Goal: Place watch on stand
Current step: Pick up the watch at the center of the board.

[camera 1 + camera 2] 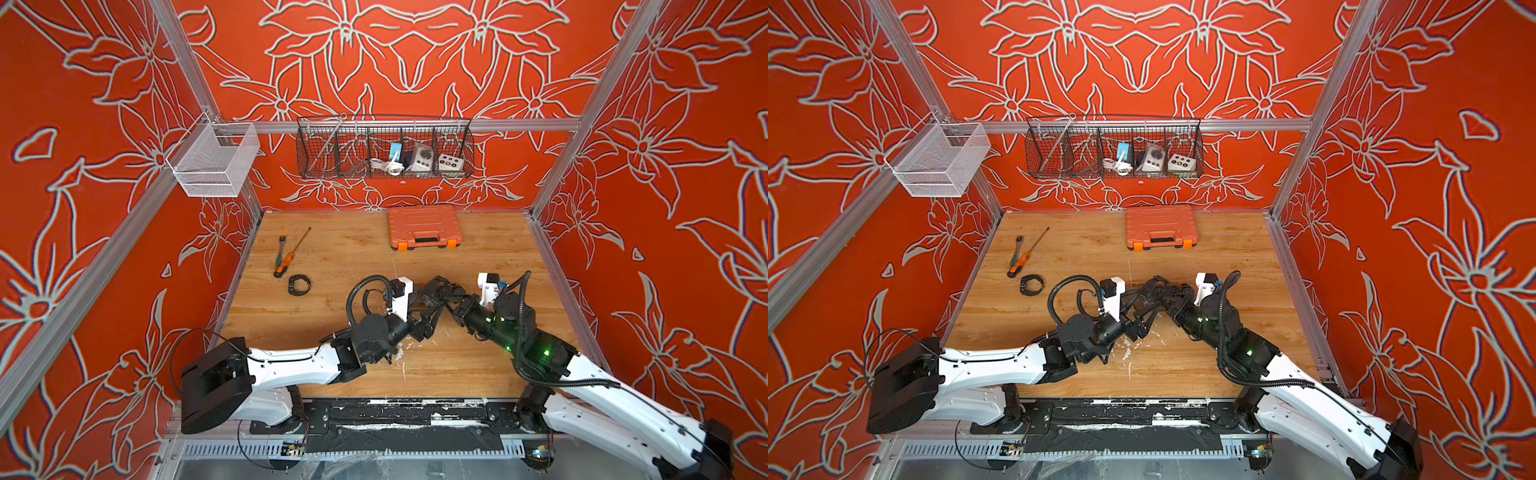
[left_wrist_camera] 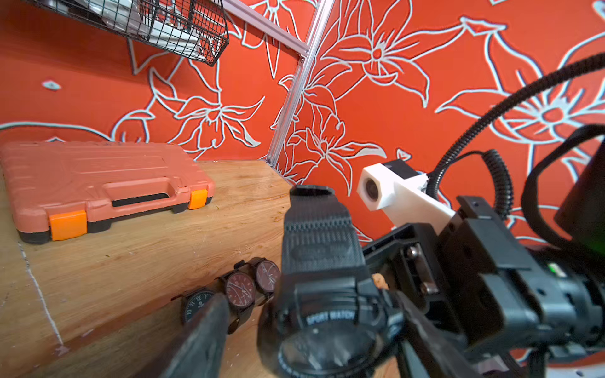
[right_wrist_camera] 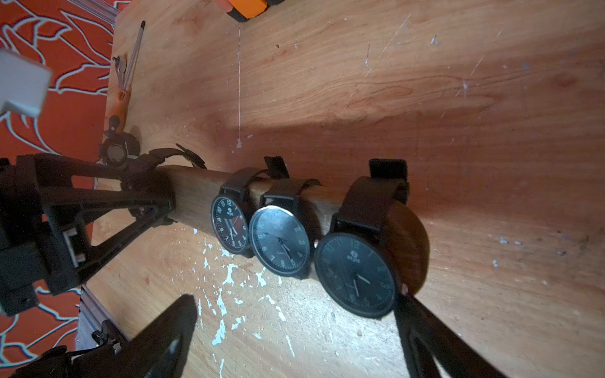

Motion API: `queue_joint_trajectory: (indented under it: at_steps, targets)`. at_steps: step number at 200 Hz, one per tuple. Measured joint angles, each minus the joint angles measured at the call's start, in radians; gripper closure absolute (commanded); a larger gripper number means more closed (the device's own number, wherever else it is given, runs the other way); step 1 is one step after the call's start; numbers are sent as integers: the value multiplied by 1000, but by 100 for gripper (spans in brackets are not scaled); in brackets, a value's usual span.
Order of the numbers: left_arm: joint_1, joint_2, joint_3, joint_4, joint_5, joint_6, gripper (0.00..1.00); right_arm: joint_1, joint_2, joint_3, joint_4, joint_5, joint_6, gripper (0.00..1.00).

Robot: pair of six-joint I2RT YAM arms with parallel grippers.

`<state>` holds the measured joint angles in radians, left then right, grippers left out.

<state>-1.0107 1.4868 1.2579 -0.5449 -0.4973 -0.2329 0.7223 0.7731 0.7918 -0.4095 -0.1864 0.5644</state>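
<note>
The stand (image 3: 193, 199) is a wooden bar lying across mid-table, and three dark-faced watches (image 3: 280, 240) hang on it. My left gripper (image 2: 311, 314) is shut on a black sport watch (image 2: 327, 330) right at the bar's bare end (image 3: 183, 193), with the strap (image 2: 317, 229) sticking up. My right gripper (image 3: 293, 304) is open, its fingers straddling the front of the bar, one beside the outermost watch (image 3: 357, 275). In both top views the two grippers (image 1: 440, 291) (image 1: 1158, 293) meet over the stand and hide it. Another black watch (image 1: 299, 285) lies on the table to the left.
An orange tool case (image 1: 424, 226) sits at the back of the table. A screwdriver (image 1: 291, 253) and a wrench (image 1: 280, 249) lie at the left. A black wire basket (image 1: 384, 147) and a white mesh basket (image 1: 216, 160) hang on the frame.
</note>
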Motion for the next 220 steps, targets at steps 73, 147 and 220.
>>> queue_joint_trajectory:
  at_steps: [73,147,220]
  targets:
    - [-53,66,74,-10,-43,35,100,19,48,0,6,14,57,56]
    - [-87,97,111,-23,-55,50,100,30,114,0,5,39,77,66]
    - [-97,97,115,-14,-38,49,100,30,140,0,2,90,96,98]
